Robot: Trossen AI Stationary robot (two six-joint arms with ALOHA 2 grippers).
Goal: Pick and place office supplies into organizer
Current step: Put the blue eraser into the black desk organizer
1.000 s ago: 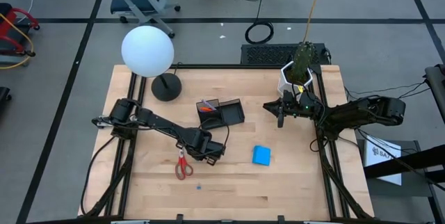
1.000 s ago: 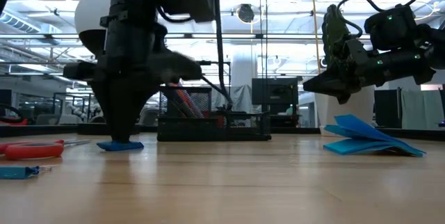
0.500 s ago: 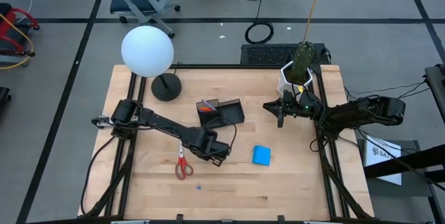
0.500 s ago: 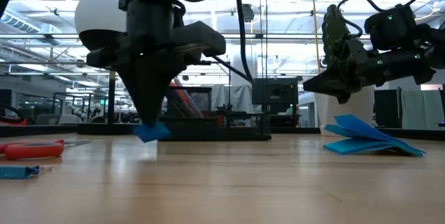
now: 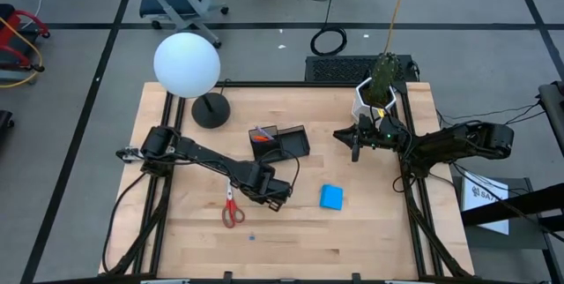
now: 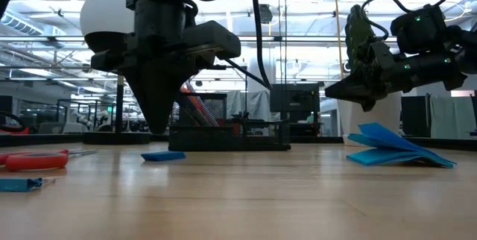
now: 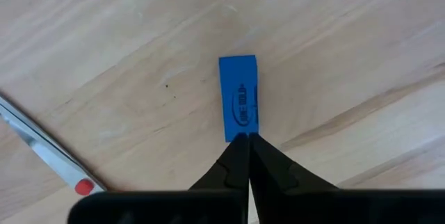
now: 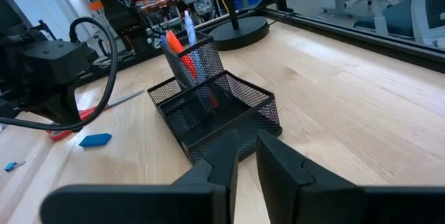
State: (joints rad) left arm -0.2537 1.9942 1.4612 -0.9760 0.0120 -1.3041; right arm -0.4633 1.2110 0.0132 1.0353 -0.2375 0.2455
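Two grippers seen | left gripper (image 7: 245,139) pinched closed, empty, above blue eraser (image 7: 238,97) lying on table (image 7: 139,57) | right gripper (image 8: 245,144) narrowly parted, empty, near organizer (image 8: 215,113)

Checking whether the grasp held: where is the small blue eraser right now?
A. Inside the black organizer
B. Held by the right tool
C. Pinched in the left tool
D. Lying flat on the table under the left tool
D: the eraser lies flat on the wood, just below the shut left tool, outside the organizer.

Wooden table (image 5: 379,222): scissors (image 5: 232,212), notepad (image 5: 331,197), organizer (image 5: 280,143).
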